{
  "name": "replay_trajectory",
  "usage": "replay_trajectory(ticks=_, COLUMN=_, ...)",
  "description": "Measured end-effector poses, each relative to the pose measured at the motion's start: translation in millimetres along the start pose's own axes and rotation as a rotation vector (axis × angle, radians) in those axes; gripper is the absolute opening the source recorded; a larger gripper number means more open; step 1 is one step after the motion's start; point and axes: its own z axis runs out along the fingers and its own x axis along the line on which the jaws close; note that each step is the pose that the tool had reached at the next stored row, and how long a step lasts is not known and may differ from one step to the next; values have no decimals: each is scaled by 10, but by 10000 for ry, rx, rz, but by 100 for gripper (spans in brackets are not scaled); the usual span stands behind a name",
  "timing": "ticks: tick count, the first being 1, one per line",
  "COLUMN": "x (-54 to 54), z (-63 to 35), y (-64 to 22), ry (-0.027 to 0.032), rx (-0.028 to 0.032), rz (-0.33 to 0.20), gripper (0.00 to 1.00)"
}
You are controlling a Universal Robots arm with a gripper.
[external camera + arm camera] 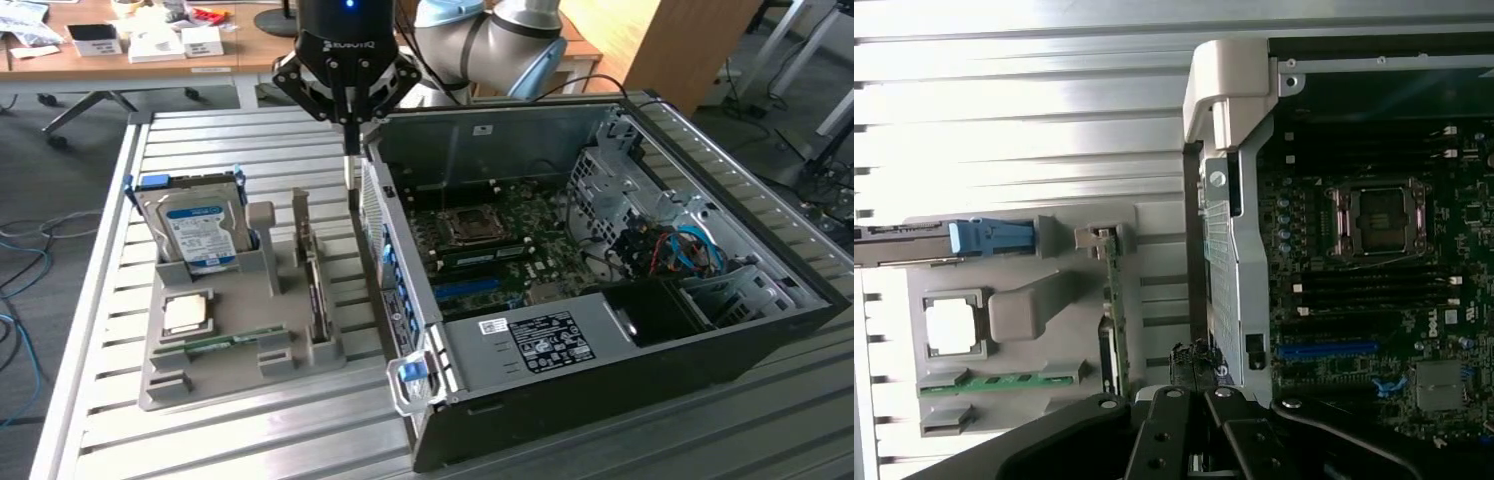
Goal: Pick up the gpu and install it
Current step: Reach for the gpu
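Green gpu (316,280) stands on edge in a grey fixture (220,372) beside the computer case (601,405), ready for grasping; the closed, empty end effector (351,150) hangs over the case's wall.

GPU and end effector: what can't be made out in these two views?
gpu: edge-on in the grey holder in both views; its cooler face is hidden.
End effector: fingertips visible at the wrist view's bottom centre; in the exterior view they overlap the case rim, contact unclear.
Hard drive label: print too small, exterior view.
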Motion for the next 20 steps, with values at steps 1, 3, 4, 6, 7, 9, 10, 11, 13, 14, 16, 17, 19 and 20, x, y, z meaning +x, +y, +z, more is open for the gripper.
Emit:
replay_trajectory(ticks=1, x=14, z=0, y=-1, ry=0, rx=0, rz=-1, gripper=11)
replay_trajectory(ticks=3, x=39, z=-1, y=-3, ry=0, rx=0, rz=0, gripper=11)
replay_trajectory(ticks=4, x=51, z=-1, y=-4, ry=0, rx=0, rz=0, gripper=11)
replay_trajectory(ticks=6, x=76, z=-2, y=-6, ry=-1, rx=-1, rz=0, gripper=11)
replay_trajectory(ticks=7, x=89, z=-2, y=-7, ry=-1, rx=-1, rz=0, gripper=11)
replay_trajectory(ticks=9, x=113, z=-3, y=-8, ry=0, rx=-1, rz=0, gripper=11)
replay_trajectory(ticks=10, x=120, z=-3, y=-9, ry=0, rx=-1, rz=0, gripper=11)
replay_trajectory(ticks=11, x=122, z=-3, y=-9, ry=-1, rx=-1, rz=0, gripper=11)
replay_trajectory(ticks=13, x=122, z=-3, y=-9, ry=0, rx=-1, rz=-2, gripper=11)
replay_trajectory(ticks=14, x=123, z=-3, y=-9, ry=0, rx=-1, rz=-2, gripper=11)
replay_trajectory(ticks=16, x=124, z=-3, y=-9, ry=0, rx=0, rz=0, gripper=11)
replay_trajectory(ticks=17, x=124, z=-3, y=-9, ry=0, rx=-1, rz=0, gripper=11)
replay_trajectory(ticks=19, x=124, z=-3, y=-9, ry=0, rx=-1, rz=0, gripper=11)
replay_trajectory(ticks=20, x=124, z=-3, y=-9, ry=0, rx=0, rz=0, gripper=11)
